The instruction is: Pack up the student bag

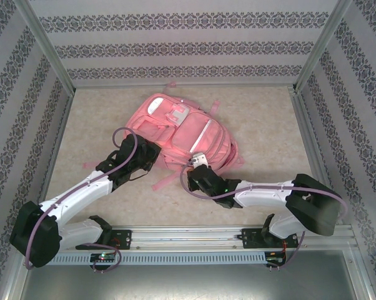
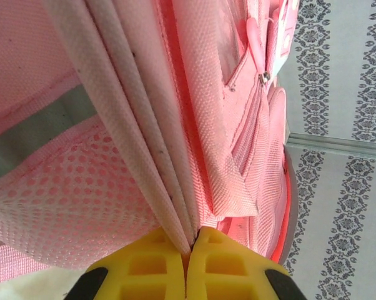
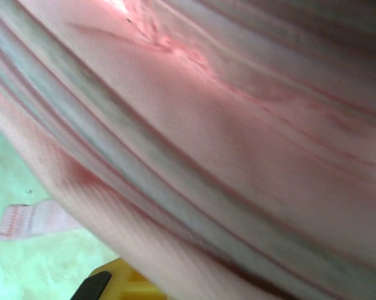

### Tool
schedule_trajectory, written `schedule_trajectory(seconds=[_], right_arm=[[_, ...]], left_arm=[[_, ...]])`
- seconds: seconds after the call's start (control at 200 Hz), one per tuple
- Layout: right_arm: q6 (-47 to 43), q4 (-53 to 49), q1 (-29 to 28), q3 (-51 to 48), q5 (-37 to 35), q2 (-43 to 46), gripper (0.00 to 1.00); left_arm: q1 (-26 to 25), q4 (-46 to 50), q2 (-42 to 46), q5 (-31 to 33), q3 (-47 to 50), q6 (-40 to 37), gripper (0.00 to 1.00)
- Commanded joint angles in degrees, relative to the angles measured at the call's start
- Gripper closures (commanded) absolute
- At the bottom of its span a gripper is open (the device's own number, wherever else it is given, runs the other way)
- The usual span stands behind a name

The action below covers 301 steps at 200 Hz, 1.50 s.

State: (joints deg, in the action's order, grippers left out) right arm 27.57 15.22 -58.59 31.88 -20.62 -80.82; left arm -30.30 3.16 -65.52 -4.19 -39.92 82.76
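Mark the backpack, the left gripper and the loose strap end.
backpack [image 1: 175, 134]: top external view, on its pink front panel.
left gripper [image 2: 189, 247]: left wrist view, midway between its two yellow tips, closed on a fold of pink fabric.
strap [image 3: 29, 222]: right wrist view, on the flat webbing end at lower left.

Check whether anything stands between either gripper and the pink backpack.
Nothing visible does. The left gripper is shut on a fold of the student bag at its side. The right gripper sits right at the bag's near edge with no object between, and it is gripping the fabric.
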Motion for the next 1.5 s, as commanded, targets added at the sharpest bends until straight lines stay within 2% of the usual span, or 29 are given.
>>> schedule_trajectory(seconds=[0.0,0.085,0.185,0.205,0.25,0.285,0.35,0.535,0.64,0.764,0.844,1.004,1.119,1.189,1.499], right_arm=[[-2.6,-2.0,0.9,-2.0,-3.1,2.3,1.00],[-2.2,-1.9,1.0,-3.0,-3.6,2.9,1.00],[-1.0,-0.5,0.9,-2.2,-0.7,1.9,1.00],[-0.7,0.2,0.9,-2.0,-0.1,1.8,0.97],[-0.1,2.6,0.2,-1.8,0.4,1.3,0.80],[0.4,4.5,-0.6,-1.6,0.1,0.4,0.74],[1.2,7.0,-2.0,-0.6,-1.4,-1.7,0.67],[2.1,13.6,-3.7,2.0,-5.9,-8.9,0.60],[3.0,18.6,-3.8,2.4,-11.0,-13.2,0.64],[3.7,16.8,-3.8,5.9,-16.7,-17.8,0.71],[3.8,16.2,-3.7,7.8,-19.5,-20.1,0.72],[1.4,18.3,-3.0,10.1,-19.7,-23.0,0.73],[0.4,19.1,-2.9,9.8,-21.3,-23.4,0.92],[0.0,19.4,-2.9,8.6,-22.1,-22.8,0.97],[-2.8,23.9,-1.2,-1.5,-18.2,-16.2,1.00]], left_arm=[[0.7,-3.3,2.5,2.9,-0.1,-0.9,1.00],[0.8,-3.5,2.4,2.9,0.0,-1.0,1.00],[0.7,-4.4,1.4,1.9,0.1,-0.3,1.00],[0.7,-4.7,1.2,1.7,0.1,-0.3,1.00],[0.6,-4.8,0.9,1.3,-0.1,-0.1,1.00],[0.6,-5.0,0.7,1.2,-0.2,0.2,1.00],[0.4,-5.1,0.7,1.1,-0.5,0.2,1.00],[-0.3,-4.6,1.4,1.3,-1.5,0.4,1.00],[-1.1,-4.6,1.6,1.4,-1.5,1.1,1.00],[-2.6,-5.3,1.4,1.8,-1.8,2.0,1.00],[-3.5,-5.3,1.3,2.3,-2.3,1.8,1.00],[-4.4,-5.4,0.9,3.2,-2.0,2.1,1.00],[-4.4,-5.5,0.7,4.3,-1.0,2.1,1.00],[-4.4,-5.1,0.7,5.4,-0.3,1.4,1.00],[-2.7,-3.8,0.8,7.7,1.1,-1.3,1.00]])
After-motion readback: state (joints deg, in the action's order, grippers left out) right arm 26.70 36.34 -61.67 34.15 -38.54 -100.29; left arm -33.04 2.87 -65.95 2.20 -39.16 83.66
